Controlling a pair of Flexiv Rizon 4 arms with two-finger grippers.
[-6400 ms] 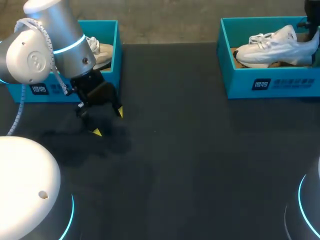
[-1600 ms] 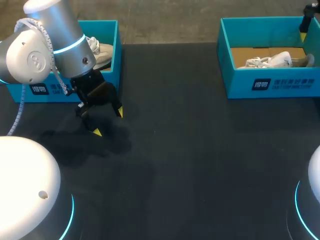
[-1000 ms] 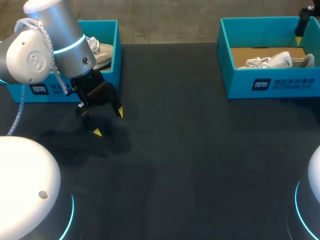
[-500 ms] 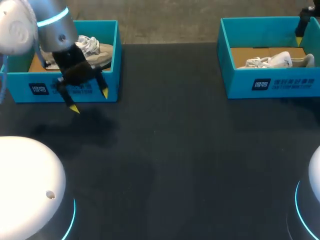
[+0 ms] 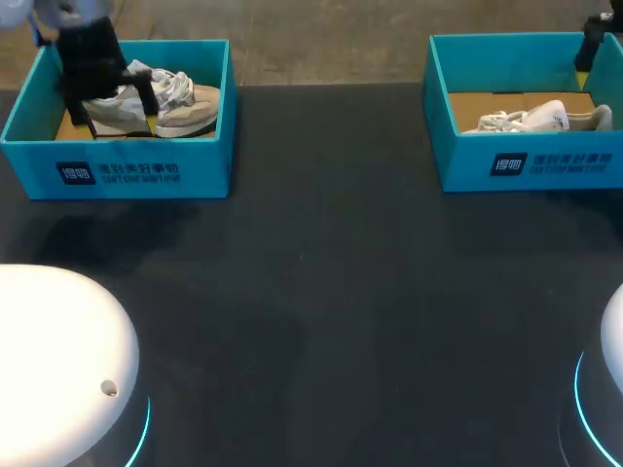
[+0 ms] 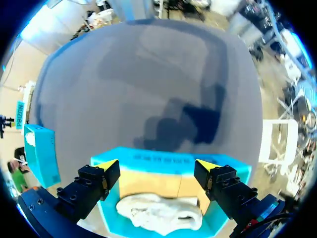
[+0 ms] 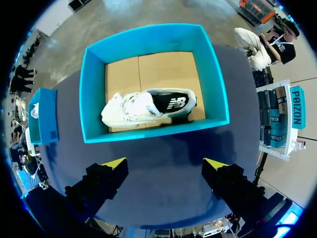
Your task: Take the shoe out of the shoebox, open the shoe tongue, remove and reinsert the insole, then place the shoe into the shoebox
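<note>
My left gripper (image 6: 157,166) has two blocky black fingers (image 6: 91,181) with small round screw heads, each ending in a bright yellow wedge tip. My right gripper (image 7: 166,164) is the same build, black blocks under yellow tips. From the head view, my left arm (image 5: 90,60) is a blurred black wrist block below a pale silver link. My left white dome (image 5: 58,350) is glossy, with one small hole and a cyan light ring at its edge. My right white dome (image 5: 613,336) carries a cyan ring too.
</note>
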